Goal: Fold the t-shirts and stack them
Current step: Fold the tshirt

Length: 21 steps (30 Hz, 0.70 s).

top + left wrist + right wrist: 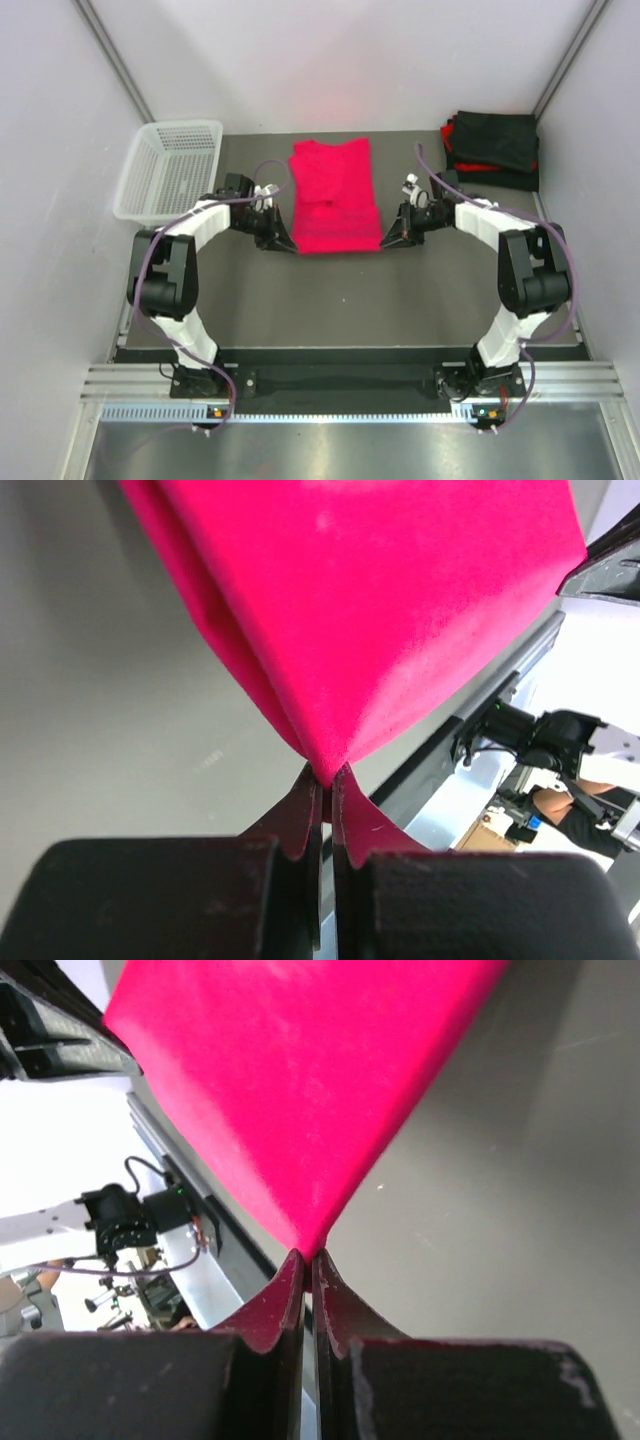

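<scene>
Table (350, 300): dark grey, the biggest thing we see; everything else lies on it, and both arms reach over it from the near edge.
Red t-shirt (333, 195): it lies in the middle of the table, toward the far side, folded into a narrow rectangle. Its near edge is between the two grippers.
Basket (170, 165): white mesh, at the far left, beside the left arm.
Black t-shirts (495, 148): a pile in the far right corner, well apart from the red one.
Left gripper (326, 775): the jaws are pressed together on the near left corner of the red t-shirt (the cloth is pulled to a point there).
Right gripper (304, 1257): also closed tight, pinching the near right corner of the red t-shirt.
</scene>
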Tool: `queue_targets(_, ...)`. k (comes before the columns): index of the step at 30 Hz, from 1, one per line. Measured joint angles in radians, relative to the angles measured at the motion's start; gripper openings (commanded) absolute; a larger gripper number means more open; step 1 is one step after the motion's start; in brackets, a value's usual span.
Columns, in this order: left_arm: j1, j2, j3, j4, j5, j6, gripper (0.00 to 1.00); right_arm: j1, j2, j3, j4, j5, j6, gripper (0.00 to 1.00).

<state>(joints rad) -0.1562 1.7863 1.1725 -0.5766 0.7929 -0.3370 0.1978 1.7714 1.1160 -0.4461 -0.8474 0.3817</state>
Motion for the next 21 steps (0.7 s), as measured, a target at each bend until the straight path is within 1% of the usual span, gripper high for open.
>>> queue_targets(6, -0.003, -0.079, -0.023, 0.001, 0.003, -0.001, 0.0, 0.0, -0.078, -0.021, -0.013, -0.014, 0.004, 0.0)
queue_targets(12, -0.003, -0.087, 0.018, -0.003, 0.002, -0.001, 0.0, 0.0, -0.085, 0.061, -0.024, -0.011, 0.004, 0.0)
queue_targets(16, 0.003, -0.023, 0.158, 0.0, 0.001, 0.001, 0.0, 0.0, -0.051, 0.189, -0.011, -0.004, 0.002, 0.0)
queue_targets(21, 0.018, 0.135, 0.385, 0.028, -0.003, 0.014, 0.0, -0.009, 0.078, 0.395, 0.023, 0.013, -0.003, 0.0)
